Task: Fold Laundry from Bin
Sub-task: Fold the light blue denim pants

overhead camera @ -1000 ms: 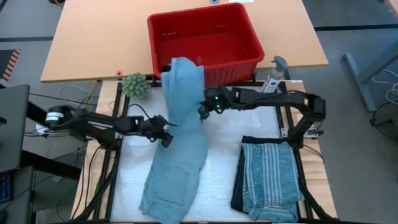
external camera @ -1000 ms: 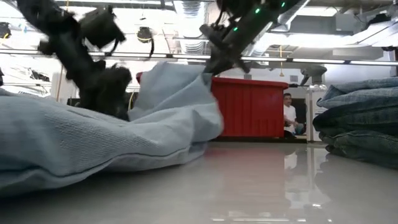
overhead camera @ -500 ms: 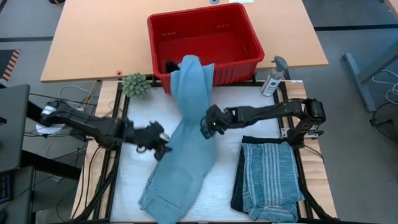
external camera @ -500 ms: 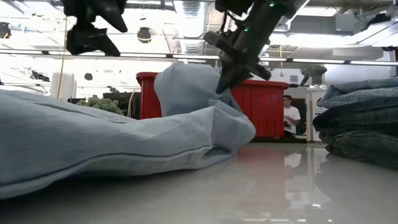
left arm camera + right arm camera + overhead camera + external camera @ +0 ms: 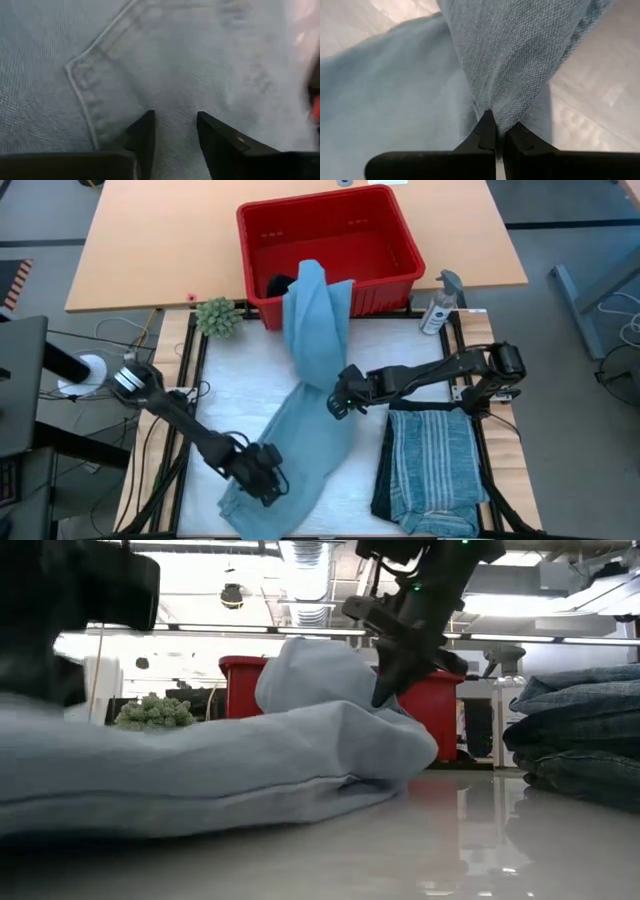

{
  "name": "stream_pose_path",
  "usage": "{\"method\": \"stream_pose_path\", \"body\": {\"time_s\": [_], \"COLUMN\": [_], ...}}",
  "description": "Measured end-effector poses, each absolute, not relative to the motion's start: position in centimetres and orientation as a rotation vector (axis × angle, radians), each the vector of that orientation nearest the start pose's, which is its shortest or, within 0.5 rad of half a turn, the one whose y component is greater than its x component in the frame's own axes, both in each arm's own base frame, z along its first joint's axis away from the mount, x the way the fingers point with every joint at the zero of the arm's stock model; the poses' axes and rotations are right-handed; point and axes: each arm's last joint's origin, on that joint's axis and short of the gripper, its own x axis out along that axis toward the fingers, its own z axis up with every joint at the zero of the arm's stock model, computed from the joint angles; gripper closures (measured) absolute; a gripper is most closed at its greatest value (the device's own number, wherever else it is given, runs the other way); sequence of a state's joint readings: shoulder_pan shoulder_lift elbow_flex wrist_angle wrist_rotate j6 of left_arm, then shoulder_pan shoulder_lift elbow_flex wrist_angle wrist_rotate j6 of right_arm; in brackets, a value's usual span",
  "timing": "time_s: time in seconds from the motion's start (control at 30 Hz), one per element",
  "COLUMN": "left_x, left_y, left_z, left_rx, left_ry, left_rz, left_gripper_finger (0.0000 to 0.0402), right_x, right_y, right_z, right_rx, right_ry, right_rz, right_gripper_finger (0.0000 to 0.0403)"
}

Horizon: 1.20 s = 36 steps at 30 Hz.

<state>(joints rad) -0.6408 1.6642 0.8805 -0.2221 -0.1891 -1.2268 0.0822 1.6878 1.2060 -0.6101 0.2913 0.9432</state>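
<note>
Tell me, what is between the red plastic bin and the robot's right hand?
High view: light blue denim trousers, draped from the bin to the right hand.

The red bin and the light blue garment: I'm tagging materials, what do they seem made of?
The red bin looks like moulded plastic, smooth with a slight sheen and a rolled rim. The light blue garment looks like soft denim-like cotton: visible twill weave, stitched seams, matte, draping in folds.

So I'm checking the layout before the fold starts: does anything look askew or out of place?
Yes. The light blue denim-like trousers are not flat: one end still hangs over the rim of the bright red plastic bin, twisted, pinched by the right gripper. The left gripper sits at the waist end.
</note>
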Motion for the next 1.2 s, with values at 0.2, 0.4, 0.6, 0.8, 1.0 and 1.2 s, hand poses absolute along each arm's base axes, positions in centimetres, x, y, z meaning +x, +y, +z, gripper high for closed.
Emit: {"method": "stream_pose_path", "body": {"time_s": [0.2,0.4,0.6,0.8,1.0,1.2], "left_x": [25.3,21.6,18.2,15.6,13.9,13.4], "left_y": [-18.3,-15.2,-12.7,-10.8,-9.8,-9.3], "left_z": [14.3,16.1,17.4,16.2,15.1,14.6], "left_rx": [-0.656,-0.372,-0.236,-0.330,-0.429,-0.491], "left_ry": [1.174,1.420,1.499,1.477,1.436,1.377], "left_rz": [0.213,0.339,0.423,0.522,0.551,0.587], "left_gripper_finger": [0.0327,0.0373,0.0399,0.0400,0.0400,0.0400], "right_x": [32.8,32.0,32.5,31.5,26.4,22.8], "right_y": [3.8,6.7,9.3,11.0,8.6,2.5], "right_z": [21.1,19.8,19.3,22.3,27.3,30.8], "right_rx": [0.686,0.772,0.930,0.823,0.671,0.461], "right_ry": [0.986,1.078,1.086,1.062,1.061,0.821], "right_rz": [-0.754,-0.797,-0.715,-0.576,-0.757,-1.104], "right_gripper_finger": [0.0373,0.0373,0.0373,0.0337,0.0211,0.0154]}}
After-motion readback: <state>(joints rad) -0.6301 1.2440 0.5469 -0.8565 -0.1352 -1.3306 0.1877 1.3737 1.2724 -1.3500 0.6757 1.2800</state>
